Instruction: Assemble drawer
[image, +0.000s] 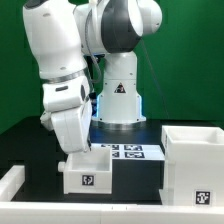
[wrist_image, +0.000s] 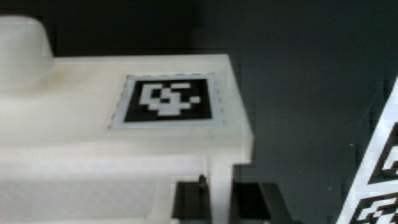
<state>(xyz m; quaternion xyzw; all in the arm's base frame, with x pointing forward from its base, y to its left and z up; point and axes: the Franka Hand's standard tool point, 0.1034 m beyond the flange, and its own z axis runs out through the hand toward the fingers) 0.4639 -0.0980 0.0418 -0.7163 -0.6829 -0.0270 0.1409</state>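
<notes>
Arm (image: 60, 50) links rise from the base at the far edge of the table (image: 30, 150), fold forward and turn steeply down, so the wrist hangs right over the drawer (image: 88, 172) and the gripper (image: 84, 150) reaches its top rim. The drawer sits near the table edge closest to the exterior camera, toward the exterior view's left, with a square tag (image: 88, 181) on the wall facing that camera. The hand covers only a corner of its inside, which looks empty. In the wrist view the drawer (wrist_image: 107, 150) fills most of the picture, one tag (wrist_image: 173, 100) facing up at the camera. The dark tips of the gripper (wrist_image: 226, 205) stand on either side of its right-hand wall, close together. They pinch that wall. A large white box (image: 195, 160) stands open-topped at the near corner on the exterior view's right, well apart from the drawer, with only white inner walls in sight. Between them, farther back, lies the marker board (image: 125, 152).
</notes>
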